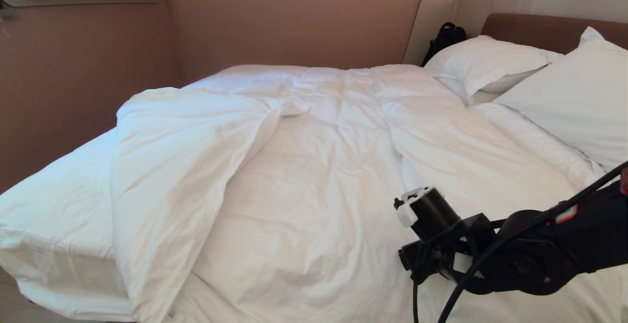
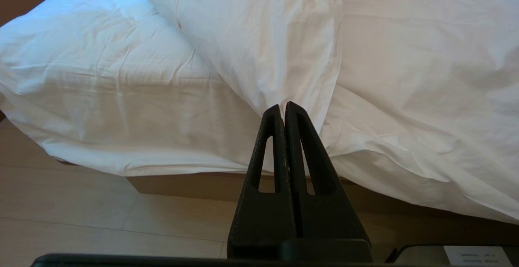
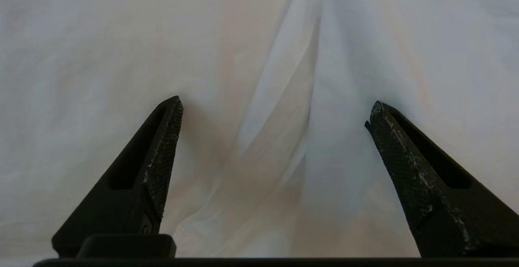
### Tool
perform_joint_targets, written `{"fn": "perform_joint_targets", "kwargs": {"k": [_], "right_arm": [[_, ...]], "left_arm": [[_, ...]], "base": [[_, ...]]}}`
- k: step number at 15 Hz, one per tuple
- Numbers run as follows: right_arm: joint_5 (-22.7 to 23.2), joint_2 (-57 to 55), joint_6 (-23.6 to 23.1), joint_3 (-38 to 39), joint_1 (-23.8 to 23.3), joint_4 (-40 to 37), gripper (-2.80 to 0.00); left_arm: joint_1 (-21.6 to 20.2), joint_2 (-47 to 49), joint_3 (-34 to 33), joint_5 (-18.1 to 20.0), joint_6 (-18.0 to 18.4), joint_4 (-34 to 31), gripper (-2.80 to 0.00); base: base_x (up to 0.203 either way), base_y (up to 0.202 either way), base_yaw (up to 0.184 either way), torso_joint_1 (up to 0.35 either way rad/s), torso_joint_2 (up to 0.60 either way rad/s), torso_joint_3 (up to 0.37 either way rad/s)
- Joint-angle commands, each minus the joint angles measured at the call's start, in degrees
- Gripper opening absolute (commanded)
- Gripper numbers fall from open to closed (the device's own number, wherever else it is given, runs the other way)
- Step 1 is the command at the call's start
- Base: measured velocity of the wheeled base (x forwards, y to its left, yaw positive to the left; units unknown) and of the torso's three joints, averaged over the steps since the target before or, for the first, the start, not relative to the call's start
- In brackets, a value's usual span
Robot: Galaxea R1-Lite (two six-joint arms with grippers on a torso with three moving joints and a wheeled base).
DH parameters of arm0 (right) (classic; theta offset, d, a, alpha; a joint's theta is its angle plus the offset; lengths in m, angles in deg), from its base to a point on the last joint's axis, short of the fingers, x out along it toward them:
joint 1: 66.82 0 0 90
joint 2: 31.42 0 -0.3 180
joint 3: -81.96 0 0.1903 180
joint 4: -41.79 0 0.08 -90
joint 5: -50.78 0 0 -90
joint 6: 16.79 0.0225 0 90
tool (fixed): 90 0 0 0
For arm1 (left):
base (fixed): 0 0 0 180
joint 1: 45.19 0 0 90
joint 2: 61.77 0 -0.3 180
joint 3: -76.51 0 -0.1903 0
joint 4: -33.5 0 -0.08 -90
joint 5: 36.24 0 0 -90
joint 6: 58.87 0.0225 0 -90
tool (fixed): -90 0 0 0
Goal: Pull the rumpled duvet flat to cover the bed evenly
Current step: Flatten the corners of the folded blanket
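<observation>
The rumpled duvet [image 1: 314, 175] lies over the bed [image 1: 54, 205], with a thick fold [image 1: 181, 166] turned back on its left side, leaving the sheeted mattress bare there. My right arm [image 1: 471, 254] reaches in from the lower right over the duvet's near part. In the right wrist view my right gripper [image 3: 276, 104] is open, its fingers wide apart just above a soft crease of the duvet [image 3: 279, 145], gripping nothing. My left gripper [image 2: 282, 106] is shut and empty, parked low beside the bed, pointing at the duvet's hanging edge [image 2: 292, 56].
Two white pillows [image 1: 490, 63] [image 1: 579, 97] lean at the padded headboard [image 1: 539, 28], with a black bag [image 1: 444, 38] beside them. A pink wall runs behind and to the left. The taupe plinth [image 2: 182, 186] and pale floor [image 2: 61, 218] show below the mattress.
</observation>
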Motion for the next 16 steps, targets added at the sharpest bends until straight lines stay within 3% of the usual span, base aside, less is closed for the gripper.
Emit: {"fn": "perform_joint_targets", "kwargs": {"k": [1,12,16], "right_arm": [[-4.8,-0.6,0.0,0.1,0.5,0.0,0.0],[-7.0,-1.4,0.4,2.1,5.1,0.0,0.0],[-13.9,-3.7,0.4,2.7,5.4,-1.5,0.0]], "left_arm": [[0.0,0.0,0.0,0.0,0.0,0.0,-2.8],[0.0,0.1,0.0,0.0,0.0,0.0,-2.8],[0.0,0.0,0.0,0.0,0.0,0.0,-2.8]], "base": [[0.0,0.0,0.0,0.0,0.0,0.0],[0.0,0.0,0.0,0.0,0.0,0.0],[0.0,0.0,0.0,0.0,0.0,0.0]]}}
